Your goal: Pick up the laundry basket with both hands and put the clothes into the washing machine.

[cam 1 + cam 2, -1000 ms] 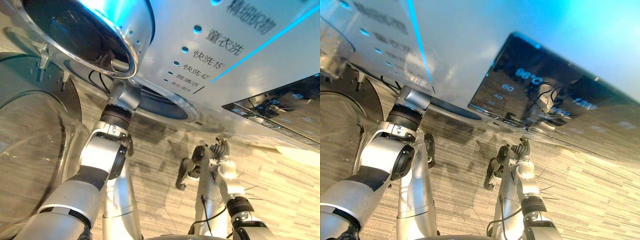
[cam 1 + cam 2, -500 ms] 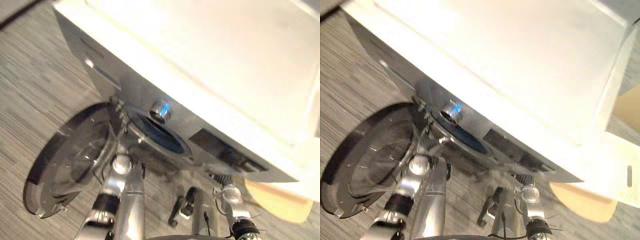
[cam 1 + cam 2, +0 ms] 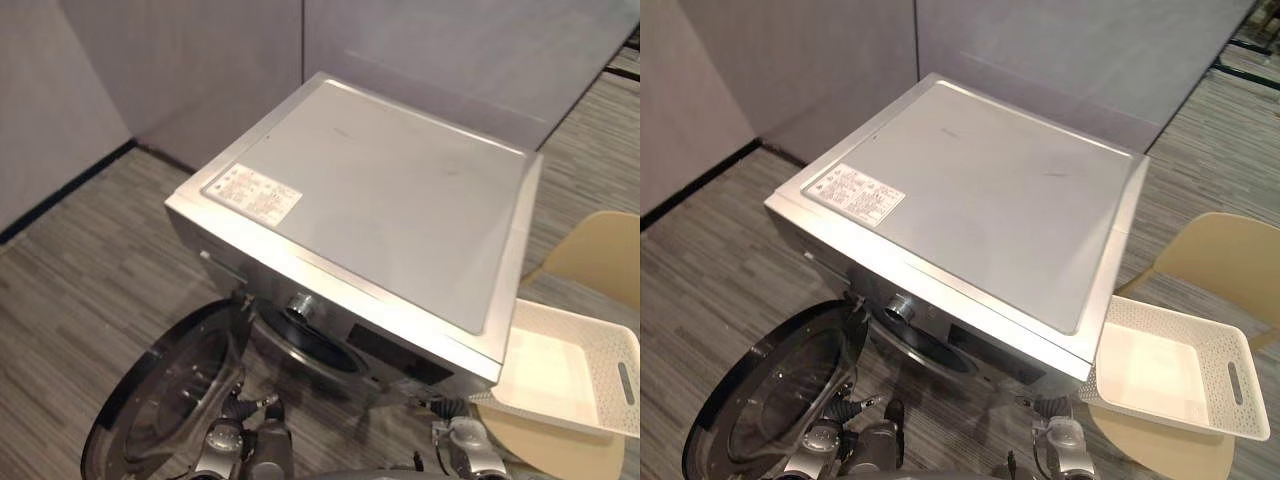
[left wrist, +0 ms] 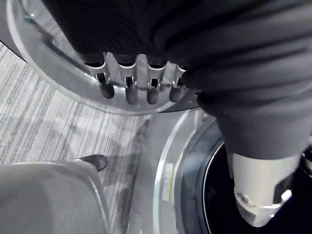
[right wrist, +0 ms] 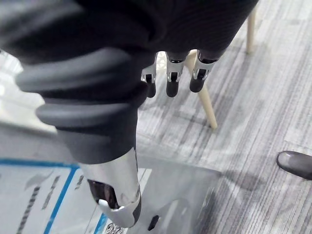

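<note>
We reckon loading looks done: laundry basket [image 3: 1160,370], lower right, seems empty, washer door [image 3: 770,400] open, left hand [image 4: 127,87] and right hand [image 5: 171,83] slack-fingered, holding nothing.

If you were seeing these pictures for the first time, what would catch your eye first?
The big silver washing machine stands in the middle, seen from above, with its round glass door swung wide open at the front, toward the robot's left. To the machine's right, a white laundry basket sits on a pale yellow chair, and it looks empty.
</note>
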You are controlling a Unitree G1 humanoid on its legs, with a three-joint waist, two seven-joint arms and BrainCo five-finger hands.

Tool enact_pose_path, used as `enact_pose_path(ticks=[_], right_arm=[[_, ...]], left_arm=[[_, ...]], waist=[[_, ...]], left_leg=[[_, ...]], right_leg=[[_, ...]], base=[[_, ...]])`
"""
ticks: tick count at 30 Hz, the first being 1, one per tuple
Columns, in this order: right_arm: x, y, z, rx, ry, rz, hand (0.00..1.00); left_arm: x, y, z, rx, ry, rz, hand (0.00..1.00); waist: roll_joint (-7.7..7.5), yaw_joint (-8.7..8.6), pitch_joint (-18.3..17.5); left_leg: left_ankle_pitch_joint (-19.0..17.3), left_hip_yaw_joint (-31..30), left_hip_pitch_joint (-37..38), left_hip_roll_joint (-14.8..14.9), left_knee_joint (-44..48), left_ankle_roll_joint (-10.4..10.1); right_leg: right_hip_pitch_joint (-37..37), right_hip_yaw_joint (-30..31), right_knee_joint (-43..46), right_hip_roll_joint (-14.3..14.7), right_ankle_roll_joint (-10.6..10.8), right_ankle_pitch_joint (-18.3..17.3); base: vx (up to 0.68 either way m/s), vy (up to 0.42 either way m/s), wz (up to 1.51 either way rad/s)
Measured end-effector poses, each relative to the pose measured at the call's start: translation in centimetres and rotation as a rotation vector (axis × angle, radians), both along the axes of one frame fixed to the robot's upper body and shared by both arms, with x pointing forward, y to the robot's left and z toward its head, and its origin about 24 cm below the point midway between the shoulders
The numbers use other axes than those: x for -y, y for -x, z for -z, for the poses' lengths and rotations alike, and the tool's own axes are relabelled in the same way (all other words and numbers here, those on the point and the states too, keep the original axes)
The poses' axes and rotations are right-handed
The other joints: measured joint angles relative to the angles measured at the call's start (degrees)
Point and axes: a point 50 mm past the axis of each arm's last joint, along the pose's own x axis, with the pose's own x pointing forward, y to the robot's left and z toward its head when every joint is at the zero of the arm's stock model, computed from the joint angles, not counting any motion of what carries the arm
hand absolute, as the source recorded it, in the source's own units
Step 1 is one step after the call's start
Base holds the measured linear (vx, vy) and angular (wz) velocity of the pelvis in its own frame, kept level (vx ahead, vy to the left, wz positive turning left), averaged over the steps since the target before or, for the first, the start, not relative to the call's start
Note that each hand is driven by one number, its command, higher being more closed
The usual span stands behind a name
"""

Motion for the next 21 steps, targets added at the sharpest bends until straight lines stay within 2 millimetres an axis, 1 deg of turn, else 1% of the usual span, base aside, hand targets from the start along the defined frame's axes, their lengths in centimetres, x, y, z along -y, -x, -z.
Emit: enact_pose_path(ticks=[1, 2, 3, 4, 5, 6, 7, 8, 9, 10, 11, 12, 13, 14, 15, 16, 17, 18, 19, 20, 21], right_arm=[[0.0, -0.1, 0.0, -0.002, 0.0, 0.001, 0.0], [-0.1, 0.1, 0.2, -0.015, -0.003, -0.001, 0.0], [-0.2, 0.1, 0.2, -0.017, -0.004, -0.008, 0.0], [-0.2, 0.1, 0.2, -0.02, -0.004, -0.006, 0.0], [-0.5, 0.0, 0.3, -0.02, -0.009, -0.013, 0.0], [-0.8, 0.1, 0.3, -0.023, -0.012, -0.027, 0.0], [-0.9, 0.0, 0.3, -0.022, -0.014, -0.035, 0.0], [-1.0, -0.1, 0.3, -0.018, -0.012, -0.041, 0.0], [-0.8, -0.6, 0.0, -0.003, -0.002, -0.048, 0.0], [-0.7, -1.1, -0.2, 0.01, 0.003, -0.051, 0.0], [-0.5, -1.9, -0.8, 0.047, 0.014, -0.054, 0.0], [0.2, -2.7, -1.3, 0.08, 0.037, -0.052, 0.0], [0.5, -2.3, -1.2, 0.064, 0.046, -0.044, 0.0], [0.7, -1.8, -0.9, 0.047, 0.044, -0.024, 0.0], [0.6, -1.7, -0.8, 0.04, 0.041, -0.01, 0.0], [0.2, -1.7, -0.8, 0.041, 0.029, 0.004, 0.0], [0.3, -1.7, -0.8, 0.045, 0.028, 0.014, 0.0], [0.5, -1.6, -0.8, 0.046, 0.036, 0.02, 0.0], [0.7, -1.2, -0.7, 0.037, 0.043, 0.029, 0.0], [0.7, -1.1, -0.7, 0.035, 0.043, 0.032, 0.0], [0.9, -1.0, -0.6, 0.029, 0.042, 0.044, 0.0]], left_arm=[[0.0, 0.0, 0.0, -0.001, 0.003, -0.004, 0.0], [0.0, -0.3, -0.1, 0.021, 0.018, -0.024, 0.0], [0.1, -0.8, -0.3, 0.04, 0.036, -0.039, 0.0], [0.3, -0.9, -0.3, 0.044, 0.043, -0.043, 0.0], [0.3, -1.4, -0.5, 0.068, 0.056, -0.065, 0.0], [0.3, -1.5, -0.6, 0.078, 0.063, -0.079, 0.0], [0.2, -1.4, -0.7, 0.082, 0.065, -0.088, 0.0], [0.0, -1.2, -0.8, 0.091, 0.06, -0.1, 0.0], [0.0, -1.1, -0.8, 0.1, 0.061, -0.122, 0.0], [0.3, -1.1, -0.8, 0.107, 0.069, -0.13, 0.0], [0.8, -1.0, -0.9, 0.12, 0.083, -0.135, 0.0], [1.8, -1.0, -0.7, 0.117, 0.111, -0.137, 0.0], [2.7, -1.0, -0.6, 0.116, 0.135, -0.134, 0.0], [3.4, -1.0, -0.5, 0.115, 0.159, -0.149, 0.0], [3.6, -0.7, -0.4, 0.108, 0.17, -0.161, 0.0], [3.7, -0.3, -0.3, 0.101, 0.174, -0.172, 0.0], [3.7, -0.3, -0.3, 0.103, 0.171, -0.176, 0.0], [3.8, -0.5, -0.5, 0.118, 0.171, -0.176, 0.0], [3.6, -1.1, -1.0, 0.152, 0.168, -0.174, 0.0], [3.6, -1.3, -1.1, 0.162, 0.167, -0.172, 0.0], [3.7, -1.8, -1.4, 0.178, 0.168, -0.163, 0.0]], waist=[[0.18, -0.27, 0.15], [0.37, -0.75, 0.4], [0.83, -1.47, 0.76], [1.16, -1.45, 0.91], [1.52, -1.41, 1.67], [1.54, -1.35, 1.85], [1.17, -1.19, 1.62], [0.66, -0.34, 1.34], [0.47, 0.67, 1.22], [0.82, 0.73, 0.93], [1.8, 1.37, 0.91], [5.25, 1.48, 1.64], [6.55, 1.47, 1.76], [5.97, 0.97, 2.39], [5.35, 0.82, 2.61], [4.61, 0.35, 2.55], [4.49, 0.19, 2.46], [4.36, 0.26, 2.52], [4.18, 0.39, 2.61], [4.11, 0.21, 2.59], [4.08, 0.1, 2.61]], left_leg=[[0.33, 0.06, 0.06, -0.03, -0.28, 0.04], [0.35, 0.05, -0.7, 0.21, 0.81, 0.1], [-0.2, -0.25, -2.13, 0.62, 3.08, 0.82], [-0.52, -0.38, -2.57, 1.46, 3.57, 1.25], [-0.69, -0.38, -3.27, 1.93, 4.34, 1.71], [-0.39, -1.55, -3.99, 1.65, 5.6, 1.66], [-0.34, -2.18, -4.56, 1.33, 6.69, 1.58], [-0.18, -2.34, -5.31, 0.94, 7.47, 1.34], [0.83, -2.43, -6.54, 0.99, 7.72, 1.14], [1.66, -2.65, -7.2, 1.3, 7.14, 1.18], [2.78, -2.56, -8.92, 1.95, 5.39, 1.79], [2.54, -3.95, -10.22, 2.95, 3.1, 1.59], [0.98, -4.61, -10.03, 3.26, 0.38, 0.83], [-1.94, -3.82, -10.14, 3.1, -1.23, 0.28], [-1.26, -1.38, -10.2, 2.74, -0.39, 0.7], [-0.99, 0.99, -10.07, 1.87, 4.16, 0.78], [-1.09, 1.78, -9.93, 1.77, 7.31, 0.87], [-1.52, 2.1, -9.21, 1.78, 12.58, 0.72], [-4.46, 1.99, -6.72, 2.27, 18.98, 1.23], [-6.6, 1.91, -5.15, 2.36, 19.35, 1.15], [-9.42, 2.01, -1.82, 2.54, 18.57, 1.07]], right_leg=[[-0.12, 0.38, 0.1, 0.15, 0.0, 0.14], [-1.41, 0.78, 2.23, 0.31, -0.12, 0.25], [-3.79, 2.1, 6.34, 0.29, -0.25, 0.35], [-4.15, 2.86, 7.5, 0.6, -0.03, 0.21], [-6.18, 5.32, 15.18, 0.44, -0.13, -2.58], [-7.05, 7.18, 24.82, 0.49, 0.77, -5.47], [-5.87, 7.72, 27.75, 0.62, 1.78, -6.71], [-4.38, 8.59, 27.3, 0.98, 2.0, -8.42], [-2.74, 9.03, 22.15, 2.35, 0.75, -11.91], [-2.0, 8.6, 19.26, 3.09, -0.15, -13.31], [-2.0, 7.87, 15.01, 4.06, -2.38, -16.38], [-3.3, 6.12, 15.4, 6.35, -3.22, -15.49], [-4.33, 4.72, 15.25, 7.0, -4.29, -14.77], [-4.53, 2.78, 13.97, 6.14, -5.69, -13.56], [-4.87, 1.64, 13.34, 5.06, -6.85, -12.86], [-4.91, 0.11, 11.99, 3.91, -7.23, -10.93], [-4.94, -0.53, 11.14, 3.58, -7.37, -9.93], [-4.99, -1.26, 10.02, 3.32, -7.69, -8.67], [-5.06, -2.02, 8.44, 3.24, -7.75, -7.04], [-5.06, -2.49, 7.76, 3.19, -7.67, -6.45], [-5.14, -3.21, 6.16, 3.18, -7.14, -5.14]], base=[[-0.11, 0.053, -0.23], [-0.14, 0.066, 0.0], [-0.18, 0.073, 0.02], [-0.17, -0.003, 0.12], [-0.17, -0.052, 0.28], [-0.2, -0.118, 0.41], [-0.17, -0.117, 0.38], [-0.21, -0.198, 0.15], [-0.21, -0.188, 0.06], [-0.36, -0.281, 0.06], [-0.34, -0.218, 0.34], [-0.41, -0.231, 0.52], [-0.29, -0.112, 0.79], [-0.32, -0.071, 0.75], [-0.27, -0.068, 0.8], [-0.23, -0.083, 0.59], [-0.18, -0.115, 0.49], [-0.16, -0.062, 0.38], [-0.16, -0.029, 0.37], [-0.18, 0.048, 0.41], [-0.16, 0.104, 0.39]])
